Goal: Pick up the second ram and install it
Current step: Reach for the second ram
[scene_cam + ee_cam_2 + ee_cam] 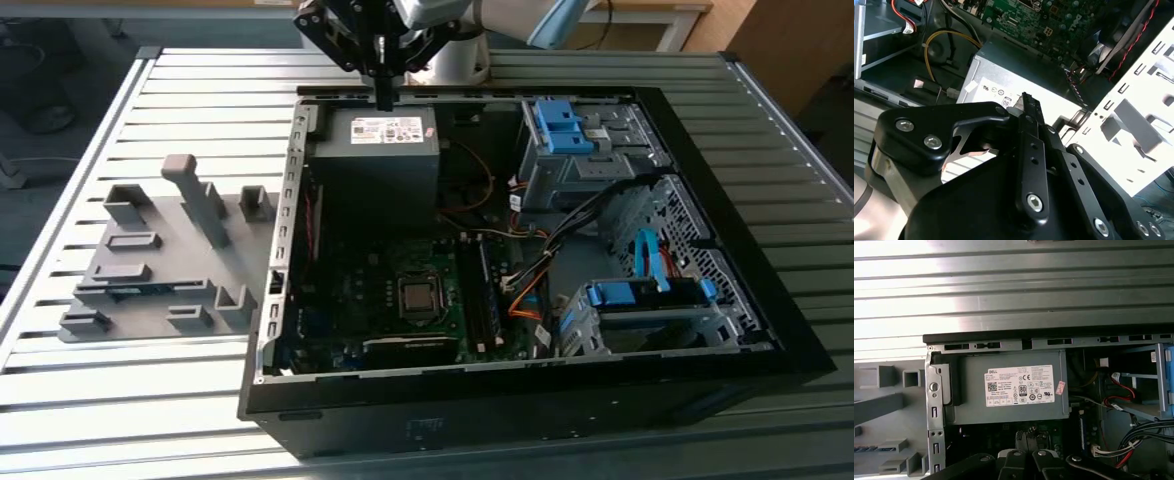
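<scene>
Barely begun: the gripper, drawn together and empty, hovered over the power supply at twelve o'clock; the second ram seemingly lay in the fixture at nine.

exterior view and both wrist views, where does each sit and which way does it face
Exterior view: off the arm, raised, looking down on the open computer case; gripper above the power supply.
First wrist view: on the arm, facing down onto the power supply, gripper in frame.
Second wrist view: behind the gripper, looking along it.
All three share the power supply.
</scene>
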Controlling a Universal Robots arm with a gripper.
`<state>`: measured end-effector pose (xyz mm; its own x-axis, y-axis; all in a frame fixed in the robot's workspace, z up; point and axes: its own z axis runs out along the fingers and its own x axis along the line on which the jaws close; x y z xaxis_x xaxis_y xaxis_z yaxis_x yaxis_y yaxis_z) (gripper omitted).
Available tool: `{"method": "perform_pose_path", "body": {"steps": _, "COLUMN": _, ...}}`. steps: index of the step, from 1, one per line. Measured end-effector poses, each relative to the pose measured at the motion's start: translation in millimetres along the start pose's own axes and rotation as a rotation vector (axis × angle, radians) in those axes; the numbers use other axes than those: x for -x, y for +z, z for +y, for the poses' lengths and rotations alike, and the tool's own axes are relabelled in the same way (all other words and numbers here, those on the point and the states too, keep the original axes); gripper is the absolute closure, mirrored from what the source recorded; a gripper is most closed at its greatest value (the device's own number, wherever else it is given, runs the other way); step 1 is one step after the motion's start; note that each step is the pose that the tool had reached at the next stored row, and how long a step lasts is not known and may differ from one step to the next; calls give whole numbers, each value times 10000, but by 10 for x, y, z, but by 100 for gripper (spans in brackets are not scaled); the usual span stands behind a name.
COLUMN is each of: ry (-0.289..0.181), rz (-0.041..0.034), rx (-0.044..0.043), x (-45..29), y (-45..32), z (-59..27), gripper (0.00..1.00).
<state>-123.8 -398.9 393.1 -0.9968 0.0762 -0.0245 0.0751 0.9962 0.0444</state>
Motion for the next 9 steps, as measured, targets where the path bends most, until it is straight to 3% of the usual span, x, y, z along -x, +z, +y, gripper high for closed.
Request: {"method": "perform_pose_path", "body": {"steps": 9, "ry": 0, "rz": 0, "rx": 0, "x": -21, "y": -1, "z": -2, "gripper": 89}}
